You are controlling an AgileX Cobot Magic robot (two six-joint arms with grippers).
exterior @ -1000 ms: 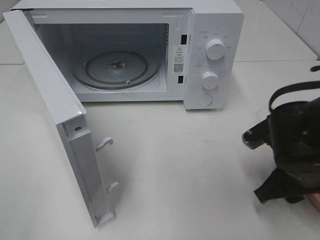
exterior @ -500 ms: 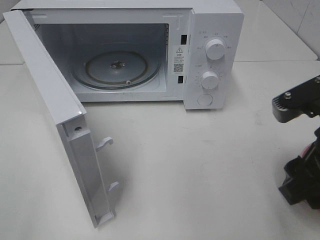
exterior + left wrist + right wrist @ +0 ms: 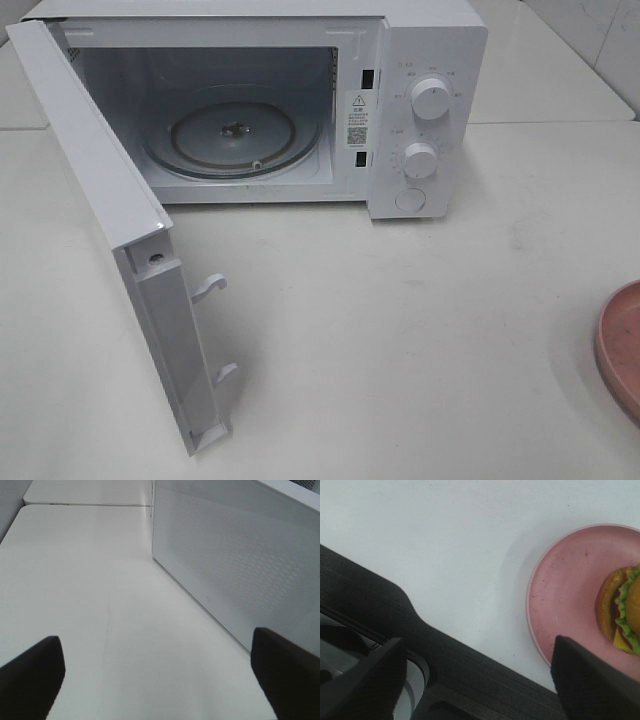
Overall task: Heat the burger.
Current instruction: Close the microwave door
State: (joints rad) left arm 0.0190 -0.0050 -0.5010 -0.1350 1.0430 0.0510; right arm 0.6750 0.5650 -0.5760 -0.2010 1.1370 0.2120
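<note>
The burger [image 3: 624, 611] lies on a round pink plate [image 3: 565, 590] in the right wrist view, cut off by the frame edge; its golden bun, green lettuce and red tomato show. My right gripper [image 3: 475, 680] is open and empty, apart from the plate. Only the plate's rim [image 3: 620, 345] shows at the right edge of the high view; the burger is out of that view. The white microwave [image 3: 425, 60] stands at the back with its door [image 3: 110, 215] swung wide open and a bare glass turntable [image 3: 235, 135] inside. My left gripper [image 3: 160, 680] is open and empty beside the microwave's open door.
The open door juts toward the front left of the white table [image 3: 400, 350]. Two knobs [image 3: 430, 100] sit on the microwave's right panel. A dark ribbed surface [image 3: 395, 615] runs under the right gripper. Neither arm shows in the high view.
The right arm has moved off the right edge of the high view, uncovering the pink plate's rim. The microwave and its door have not moved.
</note>
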